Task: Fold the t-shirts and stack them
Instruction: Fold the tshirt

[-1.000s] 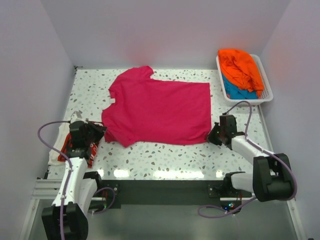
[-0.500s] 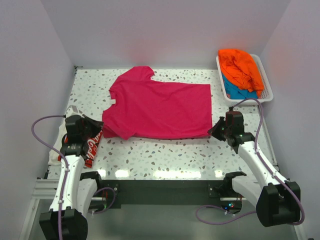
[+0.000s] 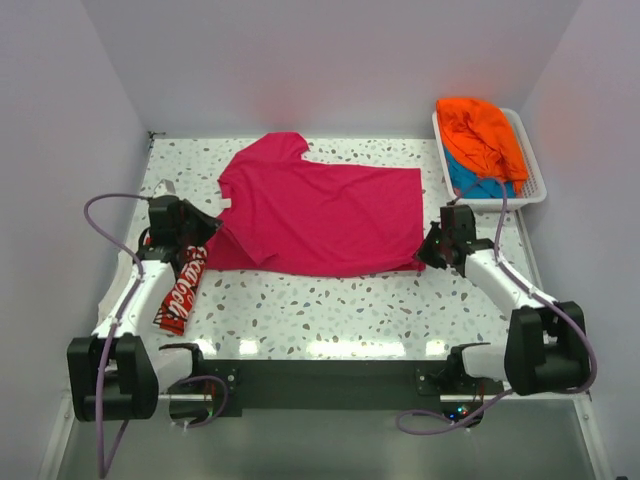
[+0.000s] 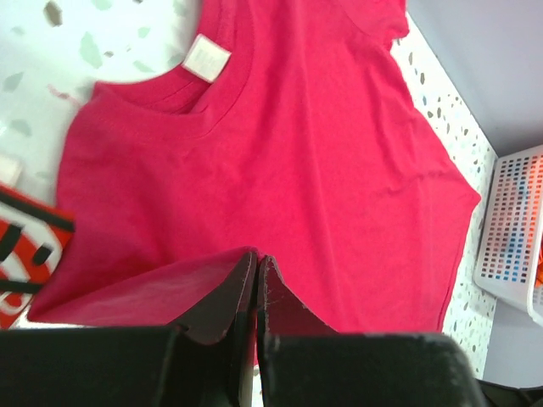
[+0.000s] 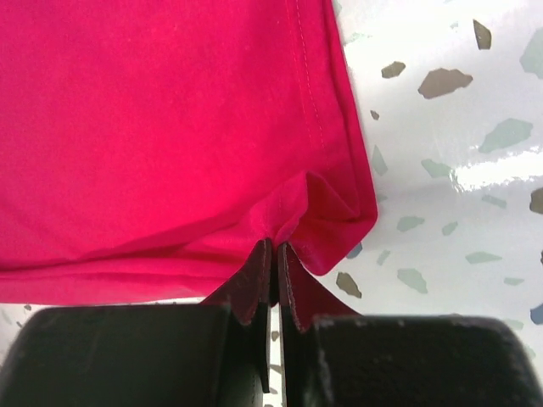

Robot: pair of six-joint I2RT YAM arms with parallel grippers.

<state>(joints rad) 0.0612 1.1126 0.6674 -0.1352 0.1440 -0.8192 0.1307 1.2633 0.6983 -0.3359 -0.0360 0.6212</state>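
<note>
Top external shows the red t-shirt (image 3: 180, 296) lying near left on the worktop (image 3: 330, 310). My left end effector (image 3: 207, 238) is clenched on the near-left edge of the magenta t-shirt (image 3: 320, 215), and my right end effector (image 3: 428, 256) is clenched on its near-right corner. The orange t-shirt (image 3: 482, 130) covers the teal t-shirt (image 3: 466, 181) in the far-right basket (image 3: 536, 186).

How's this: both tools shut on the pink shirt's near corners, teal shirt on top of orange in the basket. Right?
Stacking is reversed: top external view shows the orange shirt on top of the teal shirt in the basket. Rest holds.
</note>
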